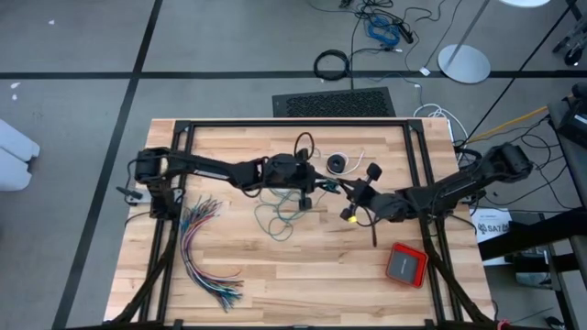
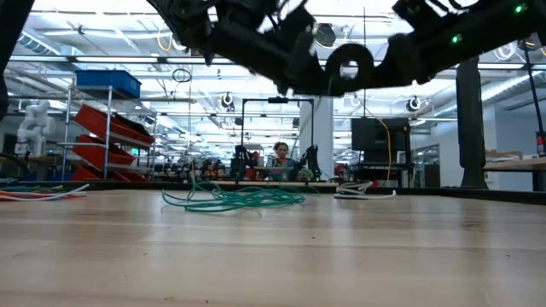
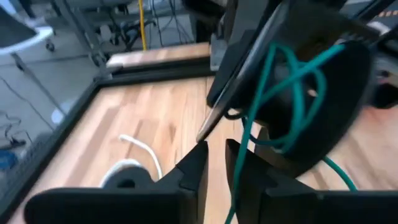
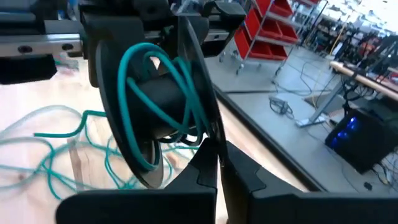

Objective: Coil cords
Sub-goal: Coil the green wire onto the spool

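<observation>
The teal cord (image 2: 235,199) lay in a loose tangle on the wooden table (image 1: 303,275) near its middle, and some turns of it were wound around a black spool (image 4: 155,106) held up in the air. The right gripper (image 4: 217,163) was closed on the thin rim of that spool, above the table's middle. The left gripper (image 3: 214,163) was just beside the spool from the other side; its fingers (image 3: 194,168) stood only a narrow gap apart, and a strand of the teal cord ran down just beside them. I could not tell if they pinched this strand.

On the left part of the table a fan of coloured wires (image 1: 206,252) was spread out. Near the right front corner lay a small red box (image 1: 406,264). Farther back, behind the grippers, another black spool (image 1: 337,163) sat with white cord around it, its end curving out. Beyond the table, a person (image 2: 280,156) sat far away in the room.
</observation>
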Controlling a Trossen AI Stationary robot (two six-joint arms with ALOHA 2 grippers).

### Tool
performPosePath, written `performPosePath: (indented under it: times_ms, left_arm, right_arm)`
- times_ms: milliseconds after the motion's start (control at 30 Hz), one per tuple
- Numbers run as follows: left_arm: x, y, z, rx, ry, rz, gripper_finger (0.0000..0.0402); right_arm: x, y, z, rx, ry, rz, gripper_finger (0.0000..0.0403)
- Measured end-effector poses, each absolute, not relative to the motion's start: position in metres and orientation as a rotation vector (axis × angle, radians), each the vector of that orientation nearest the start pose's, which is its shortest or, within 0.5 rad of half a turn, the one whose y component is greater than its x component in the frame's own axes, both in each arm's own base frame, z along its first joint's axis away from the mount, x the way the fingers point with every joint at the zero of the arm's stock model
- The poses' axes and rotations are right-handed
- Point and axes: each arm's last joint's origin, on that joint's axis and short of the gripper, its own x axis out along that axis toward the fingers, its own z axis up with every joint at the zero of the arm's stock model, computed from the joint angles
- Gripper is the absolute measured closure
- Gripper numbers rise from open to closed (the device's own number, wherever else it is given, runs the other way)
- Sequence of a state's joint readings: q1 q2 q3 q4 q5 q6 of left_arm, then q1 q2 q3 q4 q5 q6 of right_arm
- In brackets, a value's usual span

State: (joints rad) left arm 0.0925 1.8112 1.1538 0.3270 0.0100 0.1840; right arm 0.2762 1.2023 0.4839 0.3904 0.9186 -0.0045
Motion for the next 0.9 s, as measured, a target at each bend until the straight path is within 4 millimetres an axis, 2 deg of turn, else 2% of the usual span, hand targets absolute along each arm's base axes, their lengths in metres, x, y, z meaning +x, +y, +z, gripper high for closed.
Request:
performPosePath:
  times_ms: [167,300,567,900]
  left_arm:
    - [0.394,0.035,0.248,0.176,0.298,0.019,0.0316]
    - [0.389,0.033,0.259,0.172,0.274,-0.017,0.0309]
    - [0.382,0.032,0.268,0.186,0.28,-0.032,0.0307]
    - [0.364,0.03,0.303,0.27,0.185,-0.042,0.0307]
  right_arm:
    - [0.224,0.042,0.219,-0.195,0.221,-0.621,0.0403]
    - [0.222,0.046,0.23,-0.203,0.155,-0.597,0.0403]
    - [0.214,0.048,0.252,-0.21,0.036,-0.568,0.0403]
    - [0.207,0.046,0.268,-0.208,-0.059,-0.554,0.0403]
